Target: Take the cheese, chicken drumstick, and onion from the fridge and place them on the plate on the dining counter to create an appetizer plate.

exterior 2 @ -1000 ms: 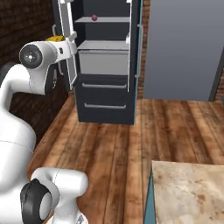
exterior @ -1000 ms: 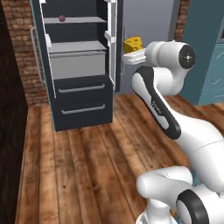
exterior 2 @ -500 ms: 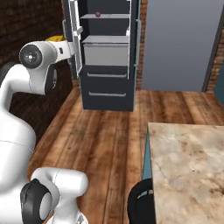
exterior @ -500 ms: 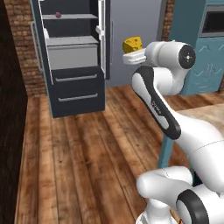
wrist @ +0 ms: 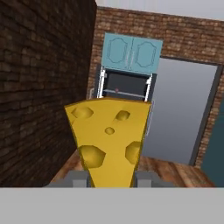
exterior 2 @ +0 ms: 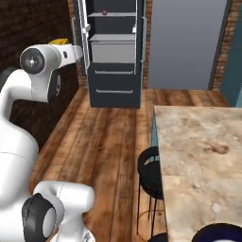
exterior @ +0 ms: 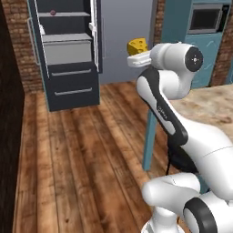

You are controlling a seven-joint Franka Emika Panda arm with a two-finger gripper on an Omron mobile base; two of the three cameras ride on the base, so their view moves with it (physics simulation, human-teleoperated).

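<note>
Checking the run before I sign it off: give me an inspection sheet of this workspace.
Surface: dining counter, bare marbled top; plate at its near edge, no food on it.
Job's things: cheese held in the hand; onion on a shelf of the open fridge; drumstick not made out.
Clutter: nothing seen.
Grippers: hand shut on the cheese.
Cables: nothing seen.
Surroundings: black stool, wood floor, brick walls.

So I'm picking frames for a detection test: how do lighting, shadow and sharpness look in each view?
Left base view: soft, slightly blurred, with even light and the cheese bright yellow. Right base view: the brick wall at left is very dark, the dining counter well lit, and the plate is cropped at the bottom edge. Hand view: the cheese is close, large and evenly lit, the fridge behind it small and dim.
</note>
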